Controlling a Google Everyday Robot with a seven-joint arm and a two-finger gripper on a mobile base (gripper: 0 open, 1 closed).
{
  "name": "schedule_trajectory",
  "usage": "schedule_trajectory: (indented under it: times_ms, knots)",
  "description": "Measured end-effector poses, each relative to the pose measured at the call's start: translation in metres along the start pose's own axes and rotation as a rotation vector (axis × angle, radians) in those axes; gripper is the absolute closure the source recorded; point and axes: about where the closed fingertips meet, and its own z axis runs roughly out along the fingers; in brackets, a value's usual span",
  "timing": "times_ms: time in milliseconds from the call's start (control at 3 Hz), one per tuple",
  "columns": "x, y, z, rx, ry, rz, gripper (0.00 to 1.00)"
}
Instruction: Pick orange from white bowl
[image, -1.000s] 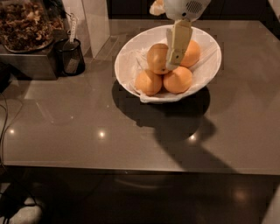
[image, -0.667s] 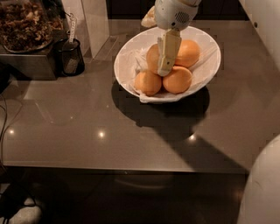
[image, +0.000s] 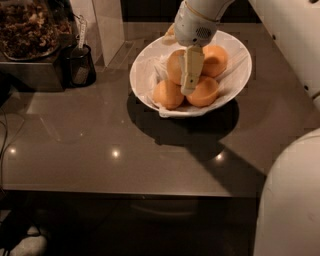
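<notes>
The white bowl (image: 143, 80) stands at the back middle of the dark table, lined with crumpled white paper. It holds several oranges. The orange (image: 175, 65) lies at the back left of the pile, with another orange (image: 216, 59) at the back right and two plainer ones in front (image: 167, 95) (image: 204, 92). My gripper (image: 188, 88) hangs down from above into the bowl. It sits just right of the orange and reaches down between the two front ones, hiding part of the pile.
A small dark cup (image: 80, 65) with a utensil stands left of the bowl. A tray of brown material (image: 27, 30) is at the far left, and a white pillar (image: 107, 22) behind. My white body (image: 292, 200) fills the lower right. The table's front edge (image: 125, 190) runs across.
My gripper has shifted left over the bowl and lowered a little among the oranges. My white body has come into view at the right. The oranges have not moved.
</notes>
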Motion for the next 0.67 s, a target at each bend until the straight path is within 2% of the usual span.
schedule_trajectory:
  times_ms: [667]
  knots:
    - [0.0169, -0.0043, 0.0114, -0.023, 0.102, -0.063, 0.0]
